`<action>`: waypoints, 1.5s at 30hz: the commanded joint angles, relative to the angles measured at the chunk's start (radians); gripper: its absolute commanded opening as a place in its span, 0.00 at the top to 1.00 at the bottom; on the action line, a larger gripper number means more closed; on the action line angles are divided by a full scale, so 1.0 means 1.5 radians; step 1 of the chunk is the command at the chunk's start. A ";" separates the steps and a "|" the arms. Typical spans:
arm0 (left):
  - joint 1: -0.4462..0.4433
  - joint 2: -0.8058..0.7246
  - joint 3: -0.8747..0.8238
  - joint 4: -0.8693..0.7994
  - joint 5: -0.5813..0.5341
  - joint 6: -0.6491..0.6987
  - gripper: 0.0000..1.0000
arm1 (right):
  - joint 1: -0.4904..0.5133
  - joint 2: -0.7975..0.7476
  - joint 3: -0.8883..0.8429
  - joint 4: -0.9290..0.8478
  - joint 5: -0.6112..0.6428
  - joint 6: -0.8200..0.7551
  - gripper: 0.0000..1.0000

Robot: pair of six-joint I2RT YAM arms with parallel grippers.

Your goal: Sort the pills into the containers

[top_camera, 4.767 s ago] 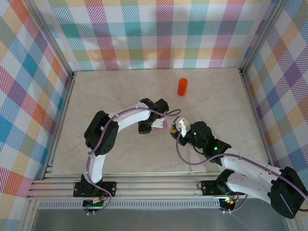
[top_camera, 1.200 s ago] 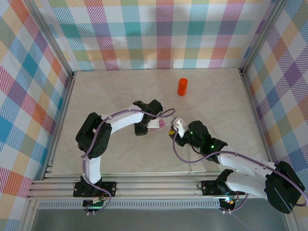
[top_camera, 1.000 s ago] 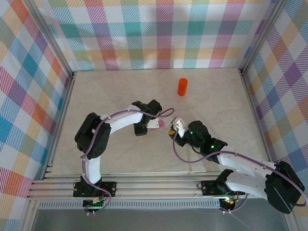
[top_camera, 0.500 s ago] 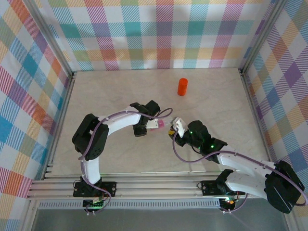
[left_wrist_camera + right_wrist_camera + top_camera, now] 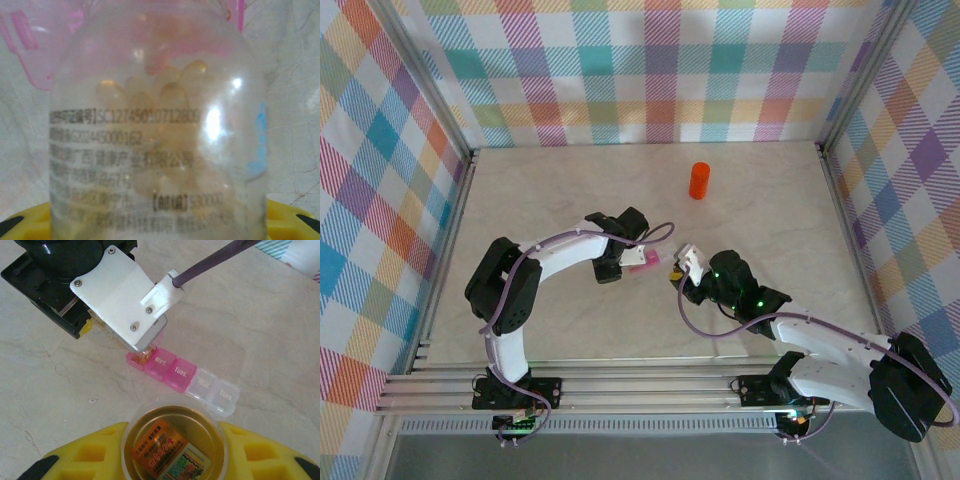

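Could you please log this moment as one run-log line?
left gripper: shut on capsule bottle, at pink pill box | right gripper: shut on open bottle

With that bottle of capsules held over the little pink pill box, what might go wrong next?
1. The clear plastic bottle in the left gripper holds many amber capsules; several may tumble out together and overflow a small compartment of the pink rectangular pill box.
2. The gripper hangs close over the box's end; a nudge might slide it across the marble table.
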 commanded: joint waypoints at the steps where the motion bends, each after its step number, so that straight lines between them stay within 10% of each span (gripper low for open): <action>1: 0.006 -0.026 -0.008 -0.001 0.008 -0.008 1.00 | -0.001 0.004 0.024 0.002 -0.013 0.010 0.69; 45: 0.009 -0.081 -0.092 0.070 0.026 -0.090 1.00 | -0.001 0.016 0.031 -0.002 -0.020 0.012 0.69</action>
